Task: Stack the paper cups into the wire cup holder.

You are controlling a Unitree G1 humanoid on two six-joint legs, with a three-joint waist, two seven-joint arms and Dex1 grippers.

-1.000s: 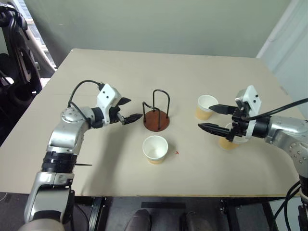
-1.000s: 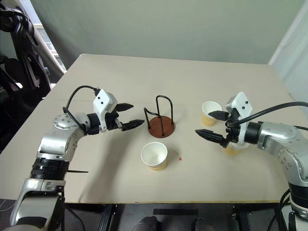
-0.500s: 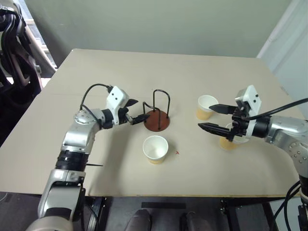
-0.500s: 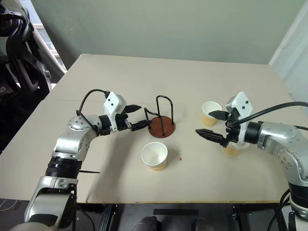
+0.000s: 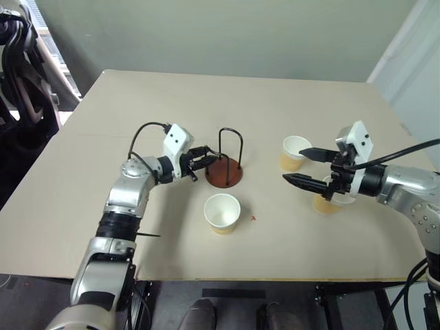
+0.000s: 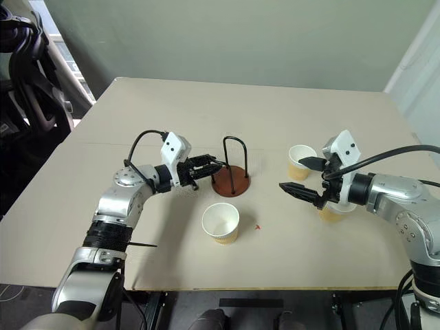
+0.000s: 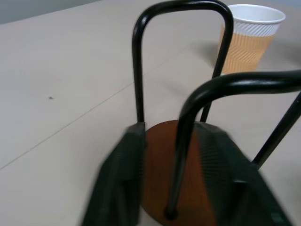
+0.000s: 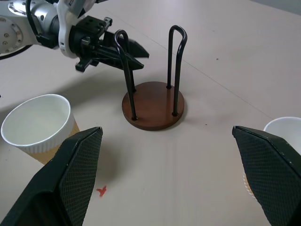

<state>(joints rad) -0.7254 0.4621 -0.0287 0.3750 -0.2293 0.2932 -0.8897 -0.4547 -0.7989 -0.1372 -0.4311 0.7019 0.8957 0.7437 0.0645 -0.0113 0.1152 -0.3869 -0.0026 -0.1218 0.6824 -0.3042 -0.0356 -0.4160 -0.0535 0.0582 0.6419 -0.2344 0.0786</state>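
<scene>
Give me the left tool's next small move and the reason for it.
Probably close the left tool on the nearer wire arch of the wire cup holder to steady it. Its fingers stand apart on either side of that arch, not yet pinching it, and all three paper cups sit on the table, none in the holder.

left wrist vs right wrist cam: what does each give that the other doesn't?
Left wrist: the look between the left claw's fingers, which stand either side of one arch of the wire cup holder with gaps visible. Right wrist: the right claw spread wide, a paper cup standing near the holder, and a red mark. Both: the holder, the left claw and the table.
</scene>
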